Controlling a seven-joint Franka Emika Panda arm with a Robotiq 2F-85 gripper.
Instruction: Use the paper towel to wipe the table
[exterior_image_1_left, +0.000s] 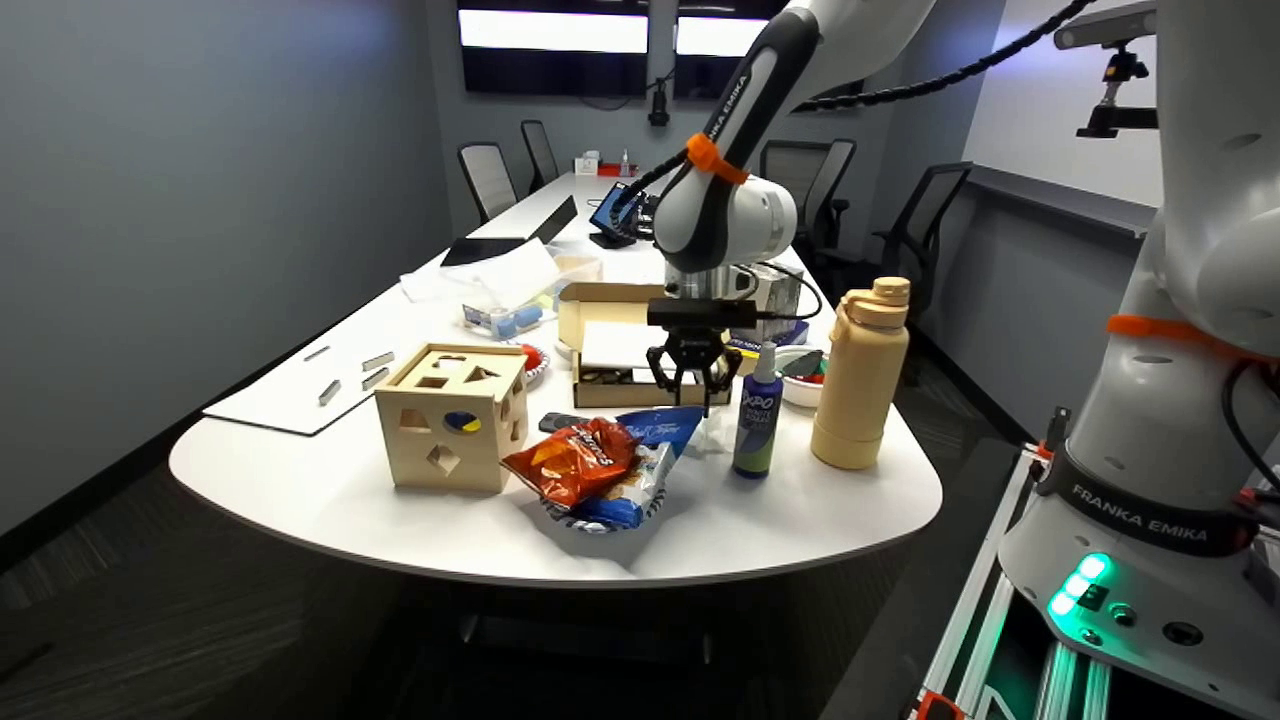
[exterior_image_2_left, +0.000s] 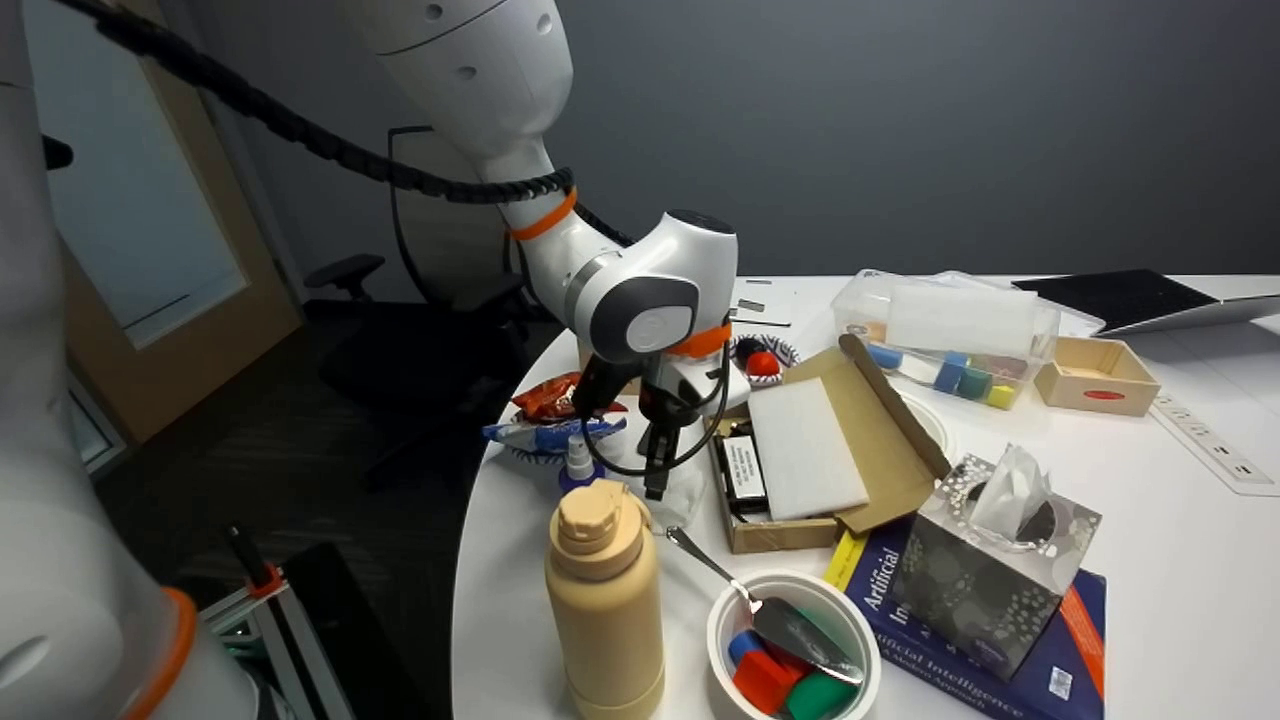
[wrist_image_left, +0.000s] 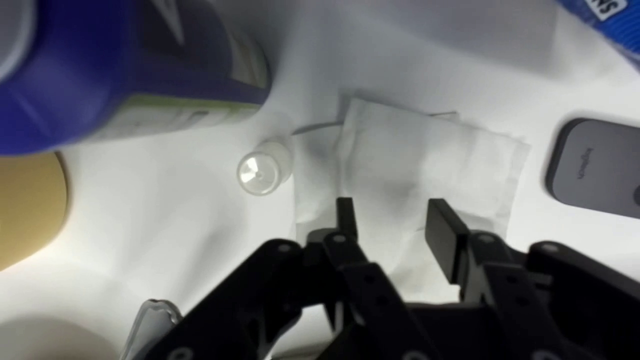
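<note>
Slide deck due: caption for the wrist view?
Open fingers over a folded paper towel on the white table, purple spray bottle nearby.

- 1 table (exterior_image_1_left: 350, 520)
- 1 paper towel (wrist_image_left: 425, 155) (folded; layers hard to count)
- 1 gripper (wrist_image_left: 391, 220)
- 2 bottles: flask (exterior_image_1_left: 862, 385), spray (exterior_image_1_left: 759, 415)
- 1 shape cube (exterior_image_1_left: 436, 435)
- Snack bags (exterior_image_1_left: 585, 460), at least 2
- 1 tissue box (exterior_image_2_left: 975, 585)
- 1 book (exterior_image_2_left: 1050, 650)
- 1 spatula (exterior_image_2_left: 800, 635)
- 4 grey bars (exterior_image_1_left: 329, 392)
- 2 wall screens (exterior_image_1_left: 555, 70)
</note>
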